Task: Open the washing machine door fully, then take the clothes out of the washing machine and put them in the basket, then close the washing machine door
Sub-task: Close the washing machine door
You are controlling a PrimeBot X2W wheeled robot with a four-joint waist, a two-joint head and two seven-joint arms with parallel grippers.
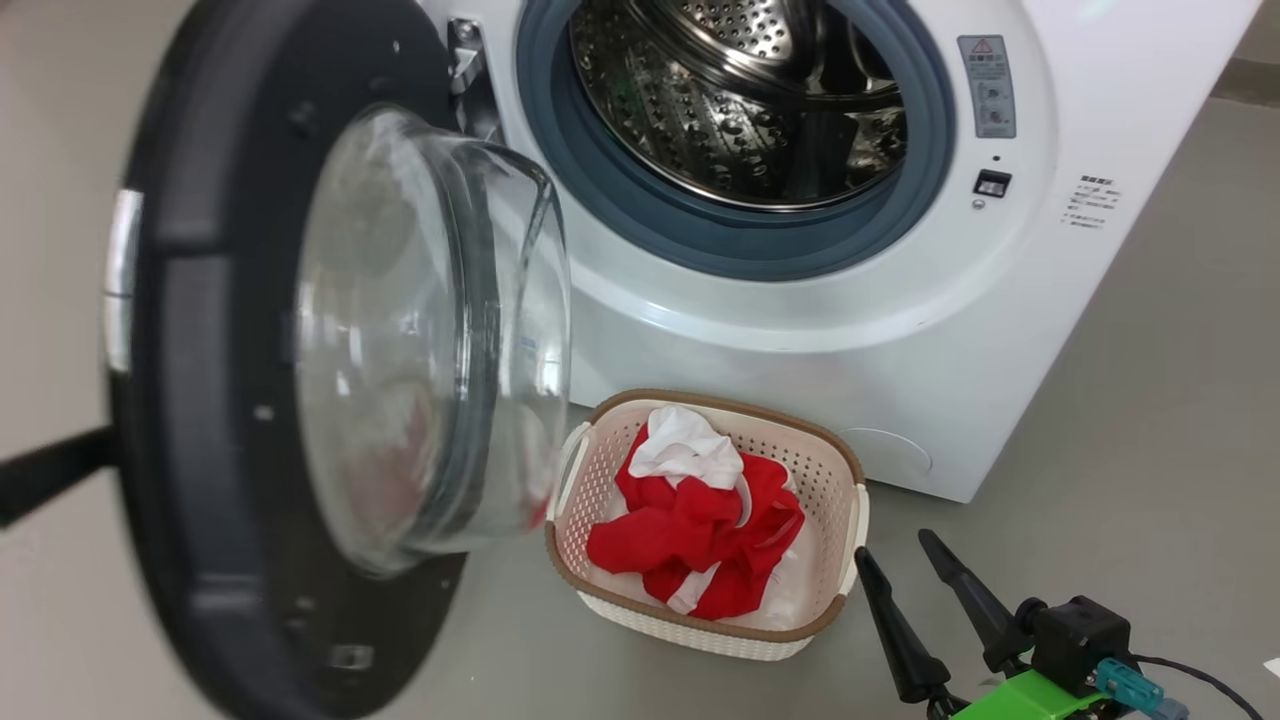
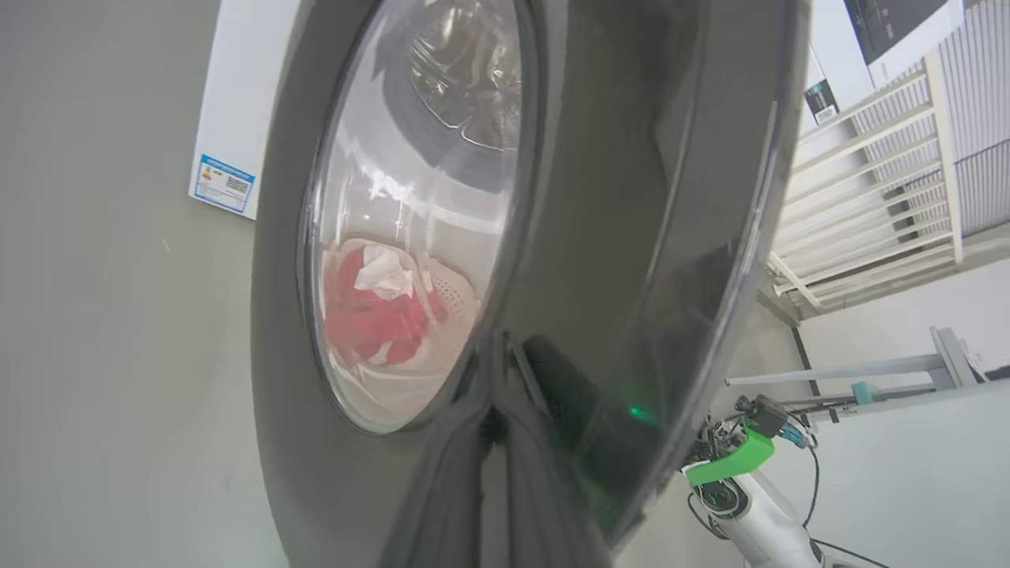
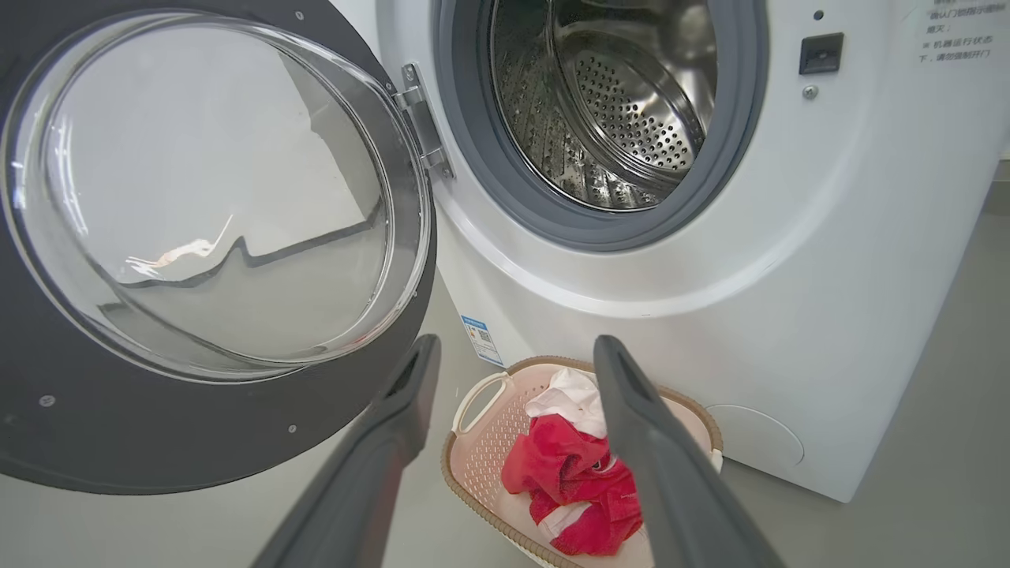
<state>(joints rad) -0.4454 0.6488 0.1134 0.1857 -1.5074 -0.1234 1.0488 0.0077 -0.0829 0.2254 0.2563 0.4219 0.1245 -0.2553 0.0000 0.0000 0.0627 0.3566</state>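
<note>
The washing machine (image 1: 800,330) is taken as the reference. Its perforated steel drum (image 1: 740,100) is exposed inside the grey gasket (image 1: 740,250), and no garment is seen in the part of the drum on view.

The washing machine door (image 1: 210,400) is found swung out to the left of the machine's opening. It hangs from the metal hinge (image 1: 465,60) at the opening's left edge, with the bulging glass bowl turned towards the machine front.

The basket (image 1: 700,640) is set on the floor (image 1: 1150,400) just in front of the machine's lower front, below the opening. The clothes (image 1: 700,520), red with white parts, are bundled inside it. In the right wrist view a small blue label (image 3: 481,339) is noted low on the machine front, just left of the basket.

The left gripper (image 2: 499,371) is clenched, with nothing seen between its fingers. It is placed against the door's glossy outer face, on the side turned away from the machine.

The right gripper (image 1: 895,548) is released, its fingers spread wide and empty. It is held in front of the machine, near the basket's right corner and clear of it.
</note>
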